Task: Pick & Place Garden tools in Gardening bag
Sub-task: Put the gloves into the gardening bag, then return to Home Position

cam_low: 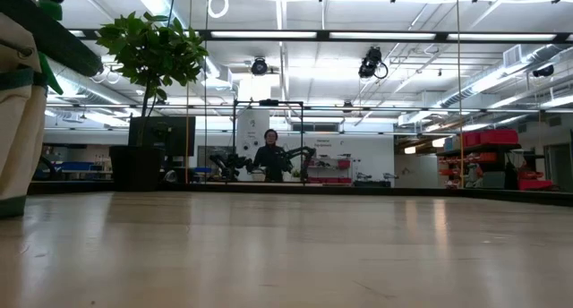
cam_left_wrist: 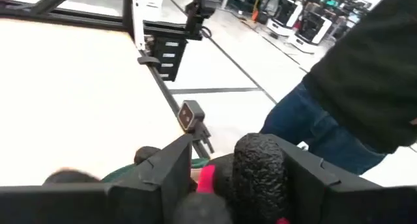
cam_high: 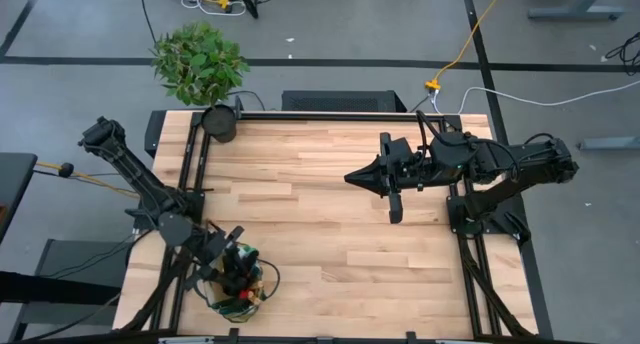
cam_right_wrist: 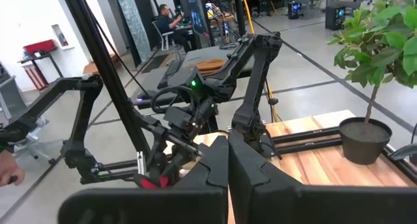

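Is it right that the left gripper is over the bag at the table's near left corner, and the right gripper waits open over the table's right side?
Not quite: the right gripper is shut, as the right wrist view shows. The left gripper is indeed over the bag.

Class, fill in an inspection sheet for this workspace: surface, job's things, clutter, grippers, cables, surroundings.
Surface: wooden table, mostly bare.
Job's things: bag at the near left corner, under the left arm; black and red items inside, kind unclear. No tools seen lying loose.
Clutter: potted plant at the far left corner.
Grippers: left gripper over the bag, jaws apart around a black and red tool handle; right gripper above mid-table, shut, holding nothing.
Cables: yellow cable and white cable on the floor behind.
Surroundings: person beside the table; another seated person far off.
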Robot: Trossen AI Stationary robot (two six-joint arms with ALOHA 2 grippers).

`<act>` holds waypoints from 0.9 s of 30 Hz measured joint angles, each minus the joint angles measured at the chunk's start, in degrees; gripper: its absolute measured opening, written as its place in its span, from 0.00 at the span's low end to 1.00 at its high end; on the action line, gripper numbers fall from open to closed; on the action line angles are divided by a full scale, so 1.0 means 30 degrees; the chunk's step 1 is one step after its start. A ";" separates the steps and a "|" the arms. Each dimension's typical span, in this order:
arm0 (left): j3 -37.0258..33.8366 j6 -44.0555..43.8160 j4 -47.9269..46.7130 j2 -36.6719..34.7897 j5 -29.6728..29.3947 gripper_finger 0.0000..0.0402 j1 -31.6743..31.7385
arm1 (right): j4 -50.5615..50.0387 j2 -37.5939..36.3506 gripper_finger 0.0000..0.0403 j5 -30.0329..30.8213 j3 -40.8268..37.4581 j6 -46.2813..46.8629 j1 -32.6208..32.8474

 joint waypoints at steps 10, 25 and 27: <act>0.0544 -0.0288 -0.0104 -0.0007 -0.0003 0.52 0.0010 | -0.0007 0.0000 0.00 -0.0002 0.0000 -0.0217 0.0000; 0.2909 0.1383 -0.1059 -0.0015 0.0210 0.38 0.0008 | -0.0022 0.0000 0.00 -0.0155 0.0000 -0.0232 0.0000; 0.3030 0.1875 -0.1108 -0.0015 0.0194 0.33 0.0080 | -0.0022 0.0000 0.00 -0.0155 0.0000 -0.0234 0.0000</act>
